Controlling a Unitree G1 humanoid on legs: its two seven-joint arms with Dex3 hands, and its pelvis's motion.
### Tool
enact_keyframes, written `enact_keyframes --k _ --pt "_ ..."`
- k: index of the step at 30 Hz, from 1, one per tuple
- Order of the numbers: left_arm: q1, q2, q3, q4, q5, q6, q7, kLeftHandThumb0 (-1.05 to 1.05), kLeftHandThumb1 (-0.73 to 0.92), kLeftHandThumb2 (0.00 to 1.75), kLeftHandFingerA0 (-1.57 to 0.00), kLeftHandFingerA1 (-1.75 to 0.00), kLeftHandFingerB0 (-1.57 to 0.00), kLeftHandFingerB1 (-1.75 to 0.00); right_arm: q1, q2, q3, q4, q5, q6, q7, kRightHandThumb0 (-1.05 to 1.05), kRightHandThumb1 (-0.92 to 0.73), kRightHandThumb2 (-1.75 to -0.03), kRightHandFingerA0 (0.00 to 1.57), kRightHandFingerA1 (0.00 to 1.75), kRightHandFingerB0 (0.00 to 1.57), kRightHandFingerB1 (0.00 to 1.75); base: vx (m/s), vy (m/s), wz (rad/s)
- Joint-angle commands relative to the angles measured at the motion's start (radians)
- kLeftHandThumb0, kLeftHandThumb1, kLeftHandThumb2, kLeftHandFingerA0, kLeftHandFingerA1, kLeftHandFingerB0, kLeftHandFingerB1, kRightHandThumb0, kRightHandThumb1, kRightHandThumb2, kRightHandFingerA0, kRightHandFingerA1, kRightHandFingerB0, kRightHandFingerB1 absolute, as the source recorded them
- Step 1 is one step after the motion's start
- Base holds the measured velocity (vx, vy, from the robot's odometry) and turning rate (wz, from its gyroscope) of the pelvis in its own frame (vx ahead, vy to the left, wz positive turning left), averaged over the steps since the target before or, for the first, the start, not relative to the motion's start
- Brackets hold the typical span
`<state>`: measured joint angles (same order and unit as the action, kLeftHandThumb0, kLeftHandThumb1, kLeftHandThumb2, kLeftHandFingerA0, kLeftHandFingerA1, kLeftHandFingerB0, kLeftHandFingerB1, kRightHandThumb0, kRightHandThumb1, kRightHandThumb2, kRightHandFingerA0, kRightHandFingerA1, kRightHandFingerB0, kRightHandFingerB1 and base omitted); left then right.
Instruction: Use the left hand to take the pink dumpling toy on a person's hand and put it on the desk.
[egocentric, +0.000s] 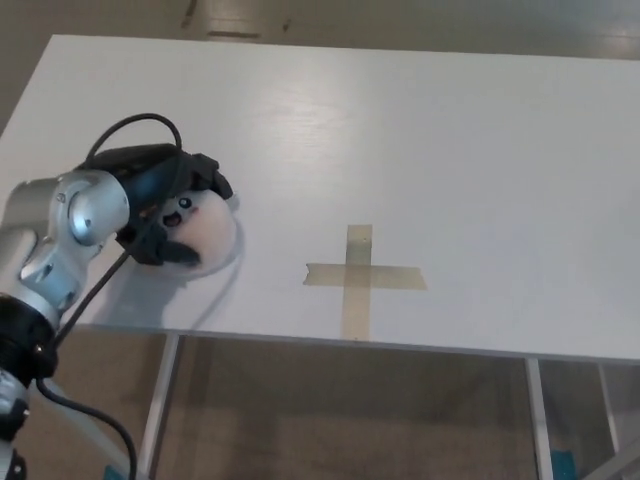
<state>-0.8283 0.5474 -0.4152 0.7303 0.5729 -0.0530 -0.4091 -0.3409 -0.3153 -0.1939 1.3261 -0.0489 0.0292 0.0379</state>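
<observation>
The pink dumpling toy, pale pink with a small face, rests low on the white desk near its front left part. My left hand is shut on the toy, black fingers wrapped over its top and left side. The silver left forearm comes in from the lower left. No person's hand shows. My right hand is out of the picture.
A cross of tan tape lies on the desk to the right of the toy, close to the front edge. A black cable loops above my wrist. Desk legs and floor show below the front edge.
</observation>
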Motion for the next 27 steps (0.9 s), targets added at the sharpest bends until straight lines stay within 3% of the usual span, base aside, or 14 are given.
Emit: enact_keyframes --k 1,2,3,20,27 --pt "0.024 -0.005 -0.022 -0.014 0.029 0.093 -0.055 -0.73 0.39 0.76 0.00 0.00 0.00 -0.12 0.013 -0.004 -0.002 0.002 0.006 0.005 0.008 -0.25 -0.72 -0.61 0.57 0.42 0.53 0.41 0.00 0.000 0.00" --pt "0.024 -0.005 -0.017 -0.018 0.027 0.098 -0.048 -0.73 0.39 0.76 0.00 0.00 0.00 -0.12 0.013 -0.004 -0.002 0.002 0.006 0.005 0.009 -0.25 -0.72 -0.61 0.57 0.42 0.53 0.41 0.00 0.000 0.00" --pt "0.025 -0.003 -0.007 -0.027 0.017 0.100 -0.046 -0.80 0.47 0.57 0.00 0.00 0.00 -0.14 0.012 -0.004 -0.003 0.002 0.007 0.006 0.008 -0.25 -0.72 -0.62 0.56 0.42 0.52 0.41 0.00 0.000 0.00" --pt "0.023 0.146 0.158 -0.458 -0.051 0.156 -0.180 -0.90 0.48 0.59 0.00 0.00 0.00 -0.11 0.011 -0.006 -0.002 0.003 0.003 0.008 0.005 -0.25 -0.72 -0.62 0.58 0.42 0.51 0.41 0.00 0.000 0.00" --pt "0.027 0.224 0.263 -0.653 -0.104 0.144 -0.218 -0.95 0.45 0.67 0.00 0.00 0.00 -0.07 0.010 -0.009 0.003 0.003 -0.002 0.006 0.008 -0.25 -0.72 -0.62 0.56 0.42 0.51 0.41 0.00 0.000 0.00"
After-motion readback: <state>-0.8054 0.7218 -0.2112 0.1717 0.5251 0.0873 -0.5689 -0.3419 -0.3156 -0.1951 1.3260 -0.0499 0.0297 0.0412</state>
